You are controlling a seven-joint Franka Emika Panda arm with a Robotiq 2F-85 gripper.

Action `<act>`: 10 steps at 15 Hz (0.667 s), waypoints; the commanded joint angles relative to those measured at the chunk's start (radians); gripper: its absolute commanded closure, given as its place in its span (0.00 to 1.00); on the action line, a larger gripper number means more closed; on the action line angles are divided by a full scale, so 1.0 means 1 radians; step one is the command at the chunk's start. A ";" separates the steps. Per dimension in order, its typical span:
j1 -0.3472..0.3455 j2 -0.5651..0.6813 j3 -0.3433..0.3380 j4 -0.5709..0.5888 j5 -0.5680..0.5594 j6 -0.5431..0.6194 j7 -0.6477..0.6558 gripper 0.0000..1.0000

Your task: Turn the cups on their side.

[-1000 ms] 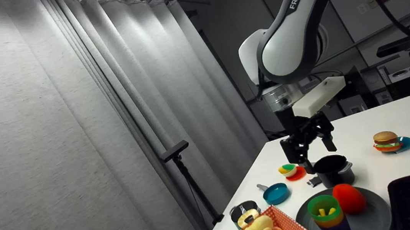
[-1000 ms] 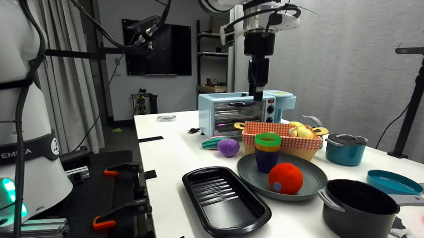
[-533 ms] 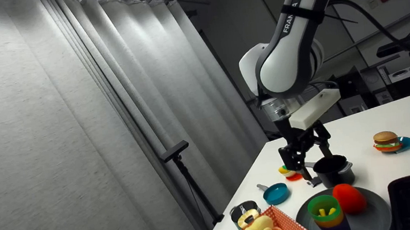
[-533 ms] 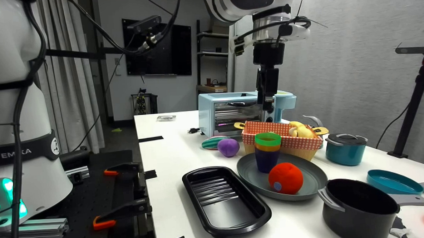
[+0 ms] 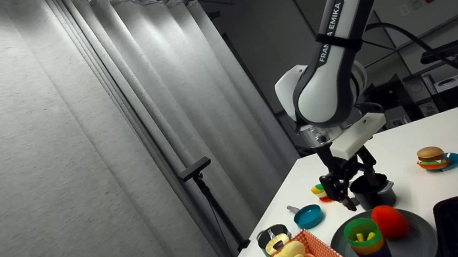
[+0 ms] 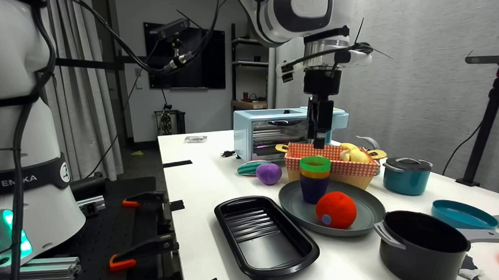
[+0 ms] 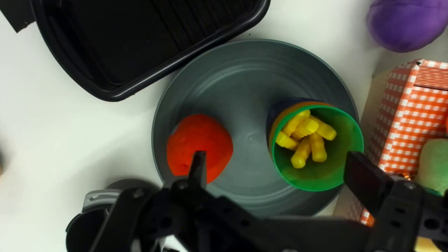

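Standing upright, centre-right in the wrist view, the nested cups (image 7: 334, 150) are showing underneath the wide-spread end effector (image 7: 276, 162).

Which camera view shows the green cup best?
The wrist view: it looks down into the green cup, large, with yellow pieces inside, though a gripper finger hides some rim. Both exterior views show it smaller, above the orange cup and purple cup.

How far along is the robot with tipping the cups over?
Nothing looks done yet: the stacked cups stand upright on the gray plate, with yellow pieces inside the green top one. Nothing is in hand: the claw hangs open, gripping nothing. The whole job is left: laying the cups on their side.
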 commanded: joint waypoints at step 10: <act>0.011 0.152 -0.018 0.070 0.008 0.090 0.006 0.00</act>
